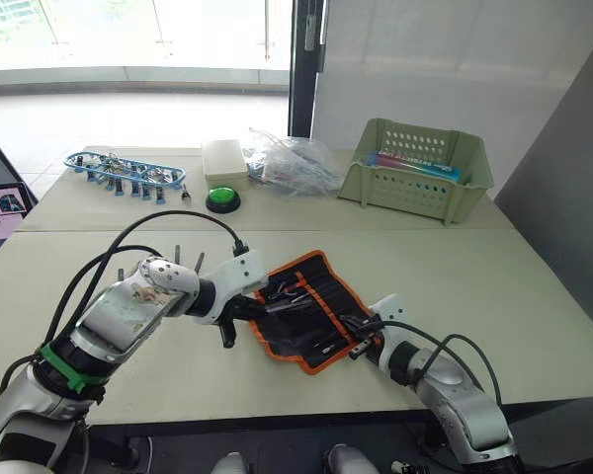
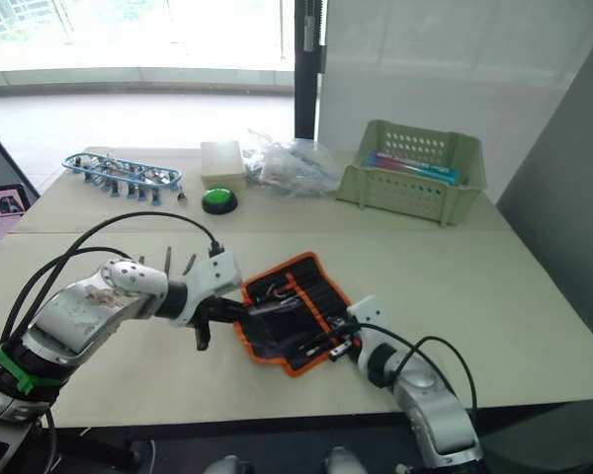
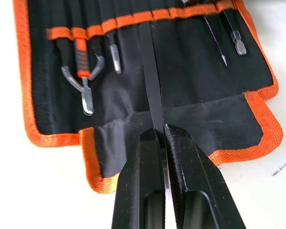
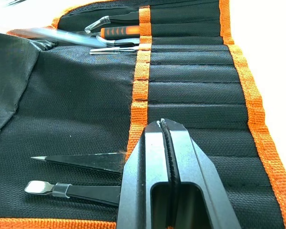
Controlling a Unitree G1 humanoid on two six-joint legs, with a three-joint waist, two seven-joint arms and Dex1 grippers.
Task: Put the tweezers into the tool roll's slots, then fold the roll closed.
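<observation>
The insertion step is in hand: the tool roll (image 1: 306, 308) lies open on the counter (image 1: 494, 286), and the left end effector (image 3: 158, 131) is clamped tight on the rear end of one of the tweezers (image 3: 150, 76). Its long axis runs straight out from the fingertips across the black lining, tip pointing at the orange-banded row of slots (image 3: 133, 21), reaching the band. Next, I judge, comes a straight push along that axis into a free pocket. The right end effector (image 4: 163, 125) rests pressed shut on the roll's pocket panel, apparently pinning the fabric.
</observation>
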